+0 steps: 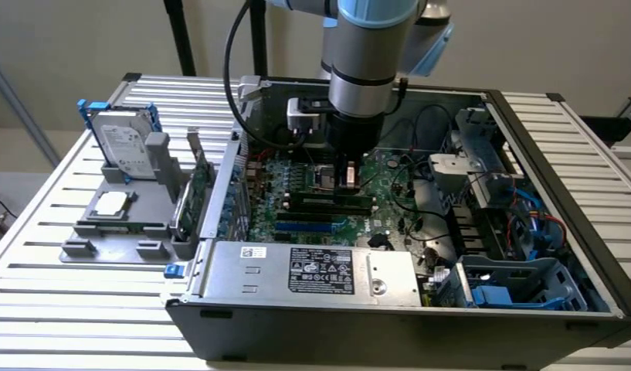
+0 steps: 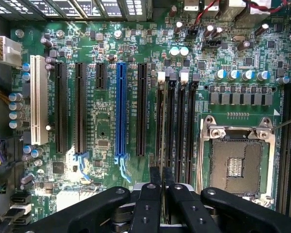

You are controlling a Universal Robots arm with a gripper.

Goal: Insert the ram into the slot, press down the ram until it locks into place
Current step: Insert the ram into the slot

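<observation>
The ram [image 2: 160, 127] shows as a thin dark edge, standing upright along the slot [image 2: 161, 76] closest to the long black expansion sockets. That slot is one of several parallel black ones on the motherboard. In the exterior view the ram [image 1: 317, 200] is a low green-black strip under the arm. My gripper [image 2: 162, 178] sits over the ram's near end, black fingers [image 2: 154, 194] almost together with just that thin edge between them. Seen from outside, the gripper [image 1: 348, 184] points straight down into the open computer case. How deep the ram sits is hidden.
A bare CPU socket [image 2: 235, 160] lies beside the slots; a blue socket [image 2: 121, 107] and a white one [image 2: 39, 99] lie on the other side. A power supply box [image 1: 315, 270], loose cables [image 1: 429, 178] and a drive cage [image 1: 511, 282] crowd the case. A hard drive [image 1: 124, 143] stands outside.
</observation>
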